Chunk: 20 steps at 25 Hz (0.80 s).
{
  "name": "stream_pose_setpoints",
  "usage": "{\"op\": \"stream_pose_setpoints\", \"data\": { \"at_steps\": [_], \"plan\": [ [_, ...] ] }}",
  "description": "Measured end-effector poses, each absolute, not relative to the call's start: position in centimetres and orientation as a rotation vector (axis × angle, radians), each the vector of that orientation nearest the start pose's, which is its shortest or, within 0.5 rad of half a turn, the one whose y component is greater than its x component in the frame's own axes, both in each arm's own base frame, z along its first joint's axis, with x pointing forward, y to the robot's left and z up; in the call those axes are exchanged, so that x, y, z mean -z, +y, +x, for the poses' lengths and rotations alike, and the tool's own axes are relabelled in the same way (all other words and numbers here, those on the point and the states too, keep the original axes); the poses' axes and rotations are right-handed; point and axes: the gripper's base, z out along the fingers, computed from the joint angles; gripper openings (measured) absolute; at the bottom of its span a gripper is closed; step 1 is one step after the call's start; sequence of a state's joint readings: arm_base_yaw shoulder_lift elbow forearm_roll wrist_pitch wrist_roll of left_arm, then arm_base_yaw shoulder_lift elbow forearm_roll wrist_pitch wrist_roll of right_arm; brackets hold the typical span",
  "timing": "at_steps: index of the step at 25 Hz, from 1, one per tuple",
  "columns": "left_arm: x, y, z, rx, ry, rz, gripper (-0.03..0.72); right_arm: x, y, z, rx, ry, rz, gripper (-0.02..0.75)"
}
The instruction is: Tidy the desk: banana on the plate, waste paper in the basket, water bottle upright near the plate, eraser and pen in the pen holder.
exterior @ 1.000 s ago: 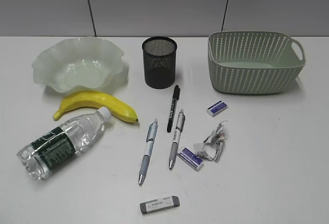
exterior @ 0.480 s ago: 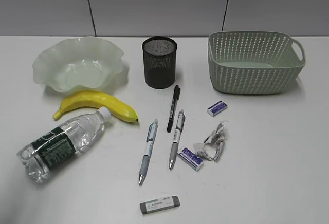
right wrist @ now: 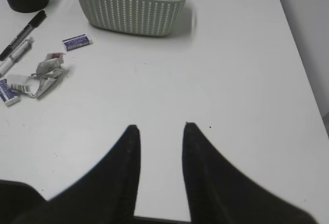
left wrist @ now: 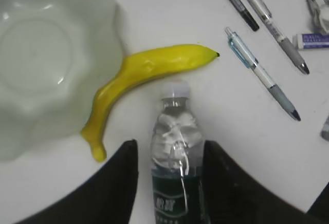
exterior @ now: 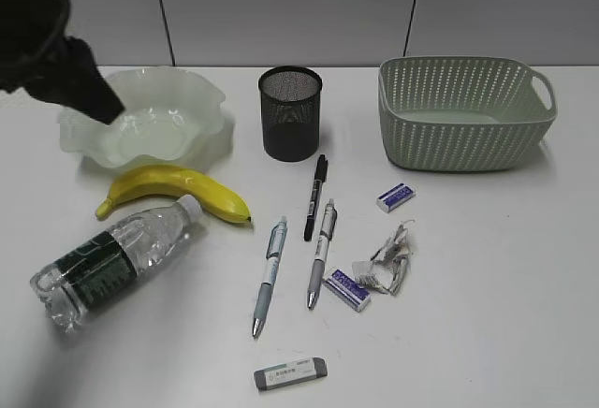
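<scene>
Pens (exterior: 315, 207), three, and erasers (exterior: 346, 288), three, lie mid-desk (exterior: 496, 314) by one paper wad (exterior: 391, 266). Banana (exterior: 178, 188) lies near the plate (exterior: 142, 118). Left hand (left wrist: 169, 154) open over the bottle (left wrist: 175, 157); right hand (right wrist: 160, 129) open.

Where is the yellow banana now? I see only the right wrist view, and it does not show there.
Observer: The ripe yellow banana lies on the plain white desk, just in front of the pale green ruffled plate, not in it.
Operator: And what about the water bottle?
Observer: The small clear plastic water bottle lies on its side, with its white cap next to the banana.
Operator: Does the left claw hold it?
Observer: No. In the left wrist view the left claw is open above the bottle and holds nothing.
</scene>
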State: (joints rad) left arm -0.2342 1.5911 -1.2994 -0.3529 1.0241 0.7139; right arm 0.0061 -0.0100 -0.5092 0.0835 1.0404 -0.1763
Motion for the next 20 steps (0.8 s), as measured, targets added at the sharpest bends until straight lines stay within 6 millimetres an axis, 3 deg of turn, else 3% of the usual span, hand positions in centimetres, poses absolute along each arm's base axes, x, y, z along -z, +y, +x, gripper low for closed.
{"op": "stream_pose_setpoints", "data": {
  "at_steps": [4, 8, 14, 17, 20],
  "plan": [
    [-27.9, -13.9, 33.6, 0.256, 2.344, 1.432, 0.407, -28.2, 0.7, -0.7, 0.01, 1.993, -0.186, 0.241],
    [-25.4, -17.3, 34.6, 0.149, 2.239, 1.659, 0.424, -28.2, 0.7, -0.7, 0.01, 1.993, -0.186, 0.241],
    [-21.1, -21.8, 34.0, 0.0, 2.091, 1.963, 0.427, -28.2, 0.7, -0.7, 0.01, 1.993, -0.186, 0.241],
    [-19.5, -23.2, 33.8, -0.081, 2.019, 2.056, 0.427, -28.2, 0.7, -0.7, 0.01, 1.993, -0.186, 0.241],
    [-17.9, -23.4, 34.2, -0.119, 2.009, 2.099, 0.43, -28.2, 0.7, -0.7, 0.01, 1.993, -0.186, 0.241]
  ]
}}
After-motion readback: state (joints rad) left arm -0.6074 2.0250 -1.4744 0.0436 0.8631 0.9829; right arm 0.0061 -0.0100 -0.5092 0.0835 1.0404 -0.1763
